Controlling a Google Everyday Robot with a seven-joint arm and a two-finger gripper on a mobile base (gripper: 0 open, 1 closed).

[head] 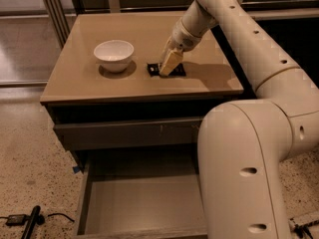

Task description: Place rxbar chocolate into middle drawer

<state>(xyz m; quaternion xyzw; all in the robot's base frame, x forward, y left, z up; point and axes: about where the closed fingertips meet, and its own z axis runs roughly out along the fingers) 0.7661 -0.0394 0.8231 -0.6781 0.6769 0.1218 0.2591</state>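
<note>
The rxbar chocolate (153, 69), a flat black wrapper, lies on the tan tabletop (75, 78) right of the bowl. My gripper (168, 66) points down onto the middle of the bar and touches it or hovers just over it, hiding its centre. The bar's ends stick out on both sides. The middle drawer (142, 203) stands pulled open below the table's front. Its grey floor is bare, and my arm's large lower body covers its right part.
A white bowl (114, 55) stands on the tabletop left of the bar. A shut grey drawer front (124, 133) sits above the open drawer. A black cable and tool (27, 220) lie on the speckled floor at lower left. Metal posts (55, 11) rise at back left.
</note>
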